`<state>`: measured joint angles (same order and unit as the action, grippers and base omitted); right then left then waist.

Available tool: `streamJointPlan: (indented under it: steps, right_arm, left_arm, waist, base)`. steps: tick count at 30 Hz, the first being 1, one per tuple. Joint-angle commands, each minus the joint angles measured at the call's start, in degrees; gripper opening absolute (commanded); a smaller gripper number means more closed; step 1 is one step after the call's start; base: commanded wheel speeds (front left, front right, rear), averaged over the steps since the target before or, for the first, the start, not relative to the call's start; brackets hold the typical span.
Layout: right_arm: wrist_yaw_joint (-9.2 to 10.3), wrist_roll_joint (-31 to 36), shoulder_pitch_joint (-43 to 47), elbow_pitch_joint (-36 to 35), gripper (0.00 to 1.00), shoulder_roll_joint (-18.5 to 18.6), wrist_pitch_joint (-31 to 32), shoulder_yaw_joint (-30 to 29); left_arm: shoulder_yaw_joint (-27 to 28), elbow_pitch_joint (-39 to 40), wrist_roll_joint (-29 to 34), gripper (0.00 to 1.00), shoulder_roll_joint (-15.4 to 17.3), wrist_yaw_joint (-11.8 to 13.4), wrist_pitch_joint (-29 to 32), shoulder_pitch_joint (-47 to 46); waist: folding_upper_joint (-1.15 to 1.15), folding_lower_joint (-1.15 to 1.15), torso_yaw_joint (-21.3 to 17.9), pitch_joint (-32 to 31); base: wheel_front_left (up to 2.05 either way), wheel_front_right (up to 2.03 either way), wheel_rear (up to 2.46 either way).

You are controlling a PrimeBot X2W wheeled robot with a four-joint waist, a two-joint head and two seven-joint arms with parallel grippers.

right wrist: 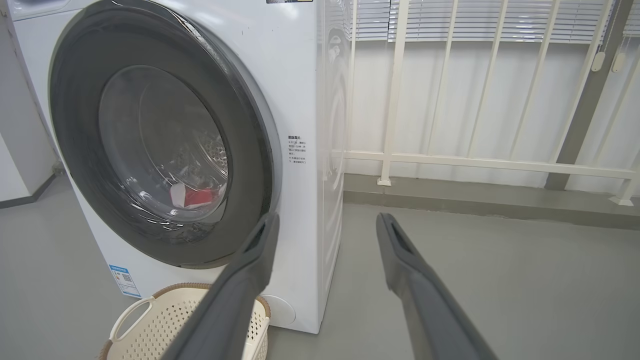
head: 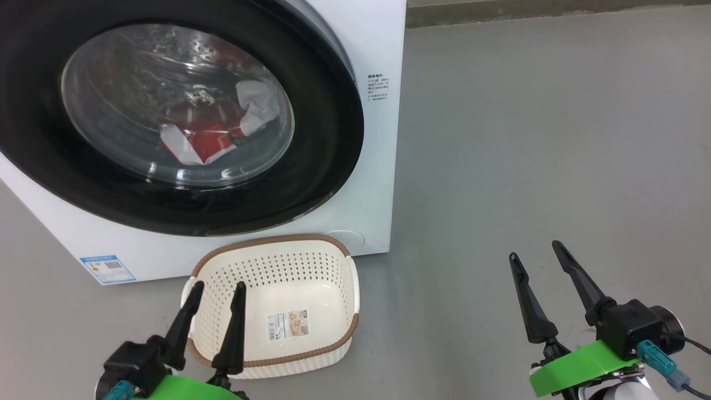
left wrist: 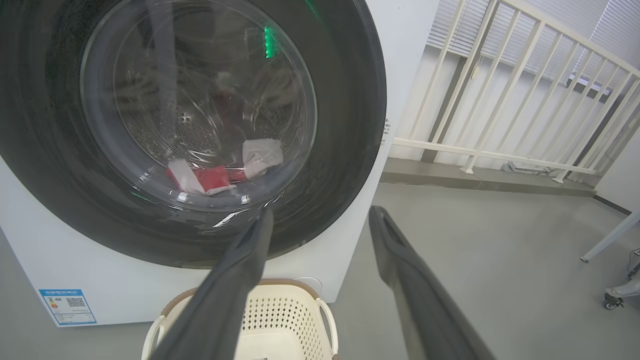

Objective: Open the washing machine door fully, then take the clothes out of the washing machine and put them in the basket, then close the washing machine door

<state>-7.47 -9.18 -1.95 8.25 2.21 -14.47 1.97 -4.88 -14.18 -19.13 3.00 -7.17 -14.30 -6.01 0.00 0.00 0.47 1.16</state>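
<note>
Glossy black plastic rims the washing machine door (head: 328,139), shut flat on the washing machine (head: 377,44), so it will likely feel stiff, weighty and slippery, best hooked behind its right edge. Inside, the red and white clothes (head: 208,139) lie low in the drum (left wrist: 190,130), probably soft, light and easy to pinch by a fold. Both the left gripper (head: 219,284) and the right gripper (head: 534,250) hang spread and empty above the floor (head: 500,139), the basket (head: 272,241) just beside the machine's bottom front edge.

The washing machine door (head: 325,166) is shut, red-and-white clothes (head: 208,139) behind its glass, cream basket (head: 311,261) upright just below.
</note>
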Motion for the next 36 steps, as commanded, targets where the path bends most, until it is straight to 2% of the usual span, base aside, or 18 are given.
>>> streamJointPlan:
  steps: [1,10,11,12,14,15,16,19,26,31,36]
  right_arm:
    - [-0.02,-0.3,-2.4,-1.3,1.00,0.7,-0.5,1.0]
    - [-0.02,-1.4,-2.4,-1.2,1.00,0.7,-0.5,0.8]
    - [-0.02,-1.6,-2.4,-1.1,0.88,0.7,-0.5,0.8]
    - [-0.02,-2.0,-2.4,-1.0,0.49,0.7,-0.5,0.9]
    - [-0.02,-2.3,-2.7,-0.8,0.25,0.7,-0.5,0.9]
    - [-0.02,-2.1,-2.9,-0.8,0.05,0.7,-0.5,1.0]
    - [-0.02,-2.2,-3.1,-0.6,0.00,0.7,-0.5,1.1]
    - [-0.02,-3.1,-3.9,0.3,0.00,0.7,-0.5,1.2]
    - [-0.02,-13.4,-7.2,3.3,0.00,0.7,-0.5,0.5]
    - [-0.02,-17.5,-9.9,4.8,0.00,0.7,-0.5,0.2]
    - [-0.02,-25.4,-13.3,7.2,0.00,0.7,-0.5,1.8]
  left_arm:
    - [2.0,1.4,0.2,1.00,0.9,-0.3,-0.7,-2.3]
    - [2.2,1.0,0.3,1.00,0.8,-0.3,-0.7,-2.4]
    - [2.2,1.0,0.3,1.00,0.8,-0.3,-0.7,-2.4]
    - [2.2,1.0,0.2,1.00,0.8,-0.3,-0.7,-2.4]
    - [2.1,1.0,0.2,1.00,0.8,-0.3,-0.7,-2.5]
    - [2.1,1.0,0.1,1.00,0.8,-0.3,-0.7,-2.5]
    - [2.2,1.0,0.1,1.00,0.8,-0.3,-0.7,-2.5]
    - [2.3,1.1,0.0,1.00,0.8,-0.3,-0.7,-2.6]
    - [2.1,2.3,-0.1,1.00,0.7,-0.3,-0.7,-3.5]
    - [1.7,2.9,-0.1,1.00,0.7,-0.3,-0.7,-4.1]
    - [1.8,3.8,0.0,1.00,0.7,-0.3,-0.7,-5.0]
  waist:
    - [0.00,0.00,0.0,0.0]
    - [0.00,0.00,0.2,0.0]
    - [0.00,0.00,0.3,0.1]
    - [0.00,0.00,0.3,0.1]
    - [0.00,0.00,0.4,0.3]
    - [0.00,0.00,0.5,0.5]
    - [0.00,0.00,0.6,0.6]
    - [0.00,0.00,1.0,1.1]
    - [0.00,0.00,2.3,3.3]
    - [0.00,0.00,3.1,4.6]
    - [0.00,0.00,3.9,6.3]
  base:
    - [0.00,0.00,0.00]
    - [0.00,0.00,0.00]
    - [0.00,0.00,0.00]
    - [0.00,0.00,0.00]
    - [0.00,0.00,0.00]
    - [0.00,0.00,0.00]
    - [0.00,0.00,0.00]
    - [0.00,0.00,0.00]
    - [0.00,0.00,0.00]
    - [0.00,0.00,0.00]
    - [0.00,0.00,0.00]
